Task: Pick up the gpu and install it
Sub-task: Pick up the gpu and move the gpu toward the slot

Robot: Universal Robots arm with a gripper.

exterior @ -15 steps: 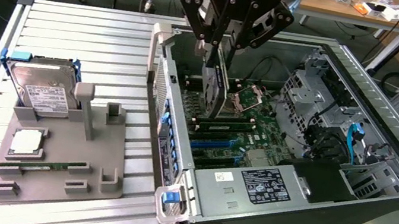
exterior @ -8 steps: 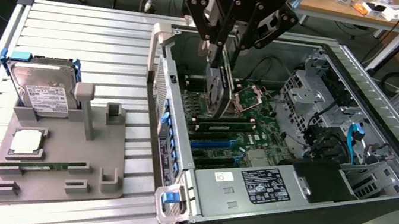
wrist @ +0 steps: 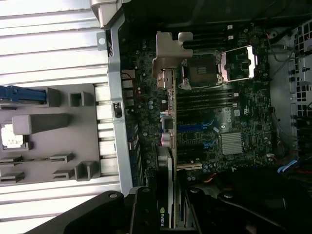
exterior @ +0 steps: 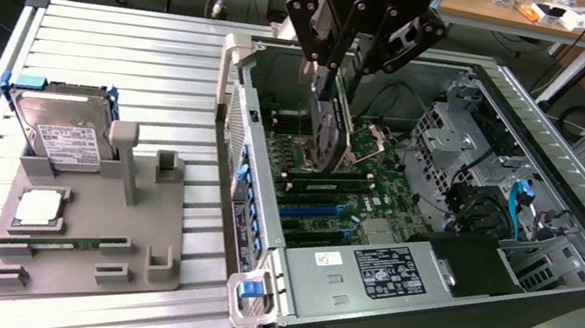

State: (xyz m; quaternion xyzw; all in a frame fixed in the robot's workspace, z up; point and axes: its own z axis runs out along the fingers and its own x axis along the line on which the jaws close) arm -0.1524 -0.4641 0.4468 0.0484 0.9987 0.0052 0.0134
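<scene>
The gpu (exterior: 328,134) hangs edge-on inside the open computer case (exterior: 261,212), above the motherboard (exterior: 382,196) near the blue slots. My gripper (exterior: 339,70) is shut on the card's upper edge, a black finger on each side. In the wrist view the gpu (wrist: 169,146) runs away from the gripper (wrist: 168,217) as a thin strip. Its silver end bracket (wrist: 170,48) is at the far end, over the board beside the CPU socket (wrist: 200,73). The card looks lifted clear of the board; I cannot tell whether its lower edge touches a slot.
A grey parts holder (exterior: 82,228) on the slatted table carries a silver hard drive with a blue frame (exterior: 58,123), a processor (exterior: 36,207) and a green memory stick (exterior: 63,240). The case's metal wall (exterior: 243,121) and the drive cage (exterior: 472,140) flank the card.
</scene>
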